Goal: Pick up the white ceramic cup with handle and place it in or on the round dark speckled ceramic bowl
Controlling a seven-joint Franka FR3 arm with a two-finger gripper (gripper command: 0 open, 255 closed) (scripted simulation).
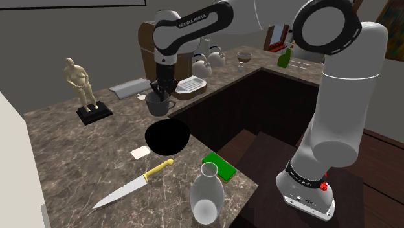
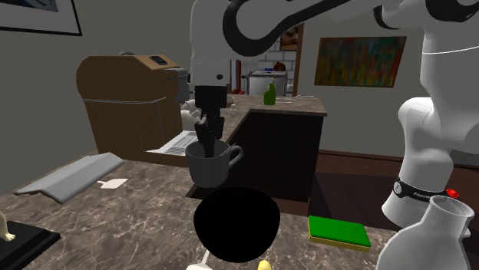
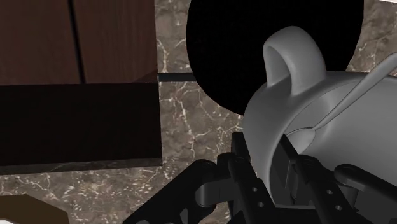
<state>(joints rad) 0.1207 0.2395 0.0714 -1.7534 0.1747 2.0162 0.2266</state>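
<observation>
Dim, flat sim light w/ soft shadows.

The white arm with dark joints rises upright from its base at the shoulder view's lower right. It bends at a dark-ringed elbow near that view's top edge, and the forearm runs across toward the left. There the wrist turns straight down. The all-black two-finger gripper points downward. Its fingers are clamped on the wall of a pale grey cup with a handle, one inside the rim and one outside.
</observation>
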